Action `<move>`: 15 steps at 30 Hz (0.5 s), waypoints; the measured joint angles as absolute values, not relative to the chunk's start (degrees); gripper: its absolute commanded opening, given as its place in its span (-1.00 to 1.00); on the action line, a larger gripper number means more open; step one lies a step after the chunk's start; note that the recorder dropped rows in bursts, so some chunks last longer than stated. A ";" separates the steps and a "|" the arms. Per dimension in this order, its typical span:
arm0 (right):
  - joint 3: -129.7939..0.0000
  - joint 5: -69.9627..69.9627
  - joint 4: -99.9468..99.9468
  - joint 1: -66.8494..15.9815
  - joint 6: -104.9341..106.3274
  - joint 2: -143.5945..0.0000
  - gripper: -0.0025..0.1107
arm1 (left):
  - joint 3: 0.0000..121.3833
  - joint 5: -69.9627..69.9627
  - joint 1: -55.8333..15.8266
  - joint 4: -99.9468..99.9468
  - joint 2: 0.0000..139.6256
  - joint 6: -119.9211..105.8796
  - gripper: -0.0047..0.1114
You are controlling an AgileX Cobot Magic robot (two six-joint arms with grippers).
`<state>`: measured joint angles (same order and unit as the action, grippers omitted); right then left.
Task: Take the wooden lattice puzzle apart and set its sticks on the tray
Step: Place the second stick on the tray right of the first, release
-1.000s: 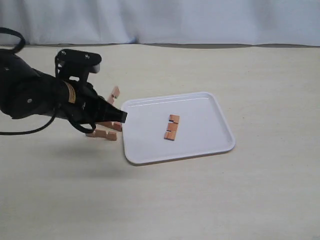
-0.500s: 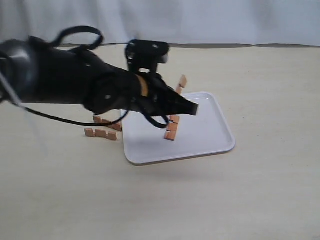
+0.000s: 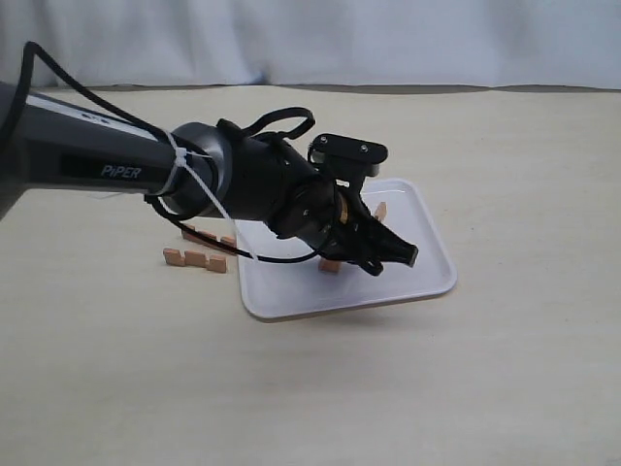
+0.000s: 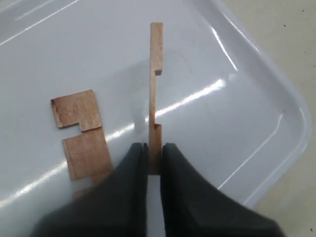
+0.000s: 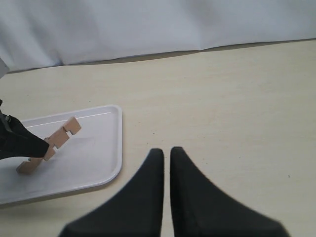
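My left gripper [image 3: 400,250] reaches over the white tray [image 3: 427,282] and is shut on one end of a notched reddish-brown stick [image 4: 155,94]. The stick juts out from the fingertips on edge, just above the tray [image 4: 256,89]. The held stick [image 3: 380,211] also shows in the right wrist view [image 5: 63,134]. Another stick [image 4: 81,133] lies flat on the tray beside it, half hidden by the arm in the exterior view. Two more sticks [image 3: 194,259] lie on the table left of the tray; no assembled lattice shows. My right gripper [image 5: 167,150] is shut on nothing, over bare table beside the tray [image 5: 98,163].
The left arm [image 3: 146,175] stretches across the table from the left and hides part of the tray and one loose stick [image 3: 209,237]. A pale curtain [image 3: 310,39] closes off the back edge of the beige table.
The left arm has swung right from the loose sticks beside the tray to over the tray, carrying the stick and lowering it toward the tray's floor.
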<state>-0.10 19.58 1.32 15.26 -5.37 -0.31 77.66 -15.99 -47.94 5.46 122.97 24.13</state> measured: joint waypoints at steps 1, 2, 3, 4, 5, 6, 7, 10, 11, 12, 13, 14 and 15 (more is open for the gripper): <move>-0.10 19.58 1.32 15.26 -5.37 -0.31 -0.88 | 77.64 -15.99 -47.94 5.46 122.97 24.13 -0.34; -0.10 19.58 1.32 15.26 -5.37 -0.31 -0.88 | 77.64 -15.99 -47.94 5.46 122.97 24.13 -0.17; -0.10 19.58 1.32 15.26 -5.37 -0.31 -0.88 | 77.64 -16.11 -47.94 5.46 122.97 24.13 -0.08; -0.10 19.58 1.32 15.26 -5.37 -0.31 -0.88 | 77.64 -16.50 -47.94 5.46 122.97 24.13 0.01; -0.10 19.58 1.32 15.26 -5.37 -0.31 -0.88 | 77.88 -17.24 -47.94 5.46 122.97 24.13 0.10; -0.10 19.58 1.32 15.26 -5.37 -0.31 -0.88 | 78.34 -19.07 -47.94 5.60 122.97 23.66 0.13; -0.10 19.58 1.32 15.26 -5.37 -0.31 -0.88 | 78.71 -20.59 -47.94 6.02 122.70 23.25 0.14; -0.10 19.58 1.32 15.26 -5.37 -0.31 -0.88 | 79.88 -27.42 -47.94 9.29 120.29 21.98 0.12; -0.10 19.58 1.32 15.26 -5.37 -0.31 -0.88 | 80.18 -29.61 -47.94 10.67 119.16 21.82 0.12; -0.10 19.58 1.32 15.26 -5.37 -0.31 -0.88 | 80.29 -32.90 -47.94 13.01 117.21 21.56 0.12; -0.10 19.58 1.32 15.26 -5.37 -0.31 -0.88 | 80.38 -35.19 -47.94 14.57 115.81 21.55 0.12; -0.10 19.58 1.32 15.26 -5.37 -0.31 -0.88 | 80.38 -38.07 -47.94 16.28 114.01 21.41 0.12; -0.10 19.58 1.32 15.26 -5.37 -0.31 -0.88 | 80.38 -41.13 -47.81 18.56 112.32 21.40 0.12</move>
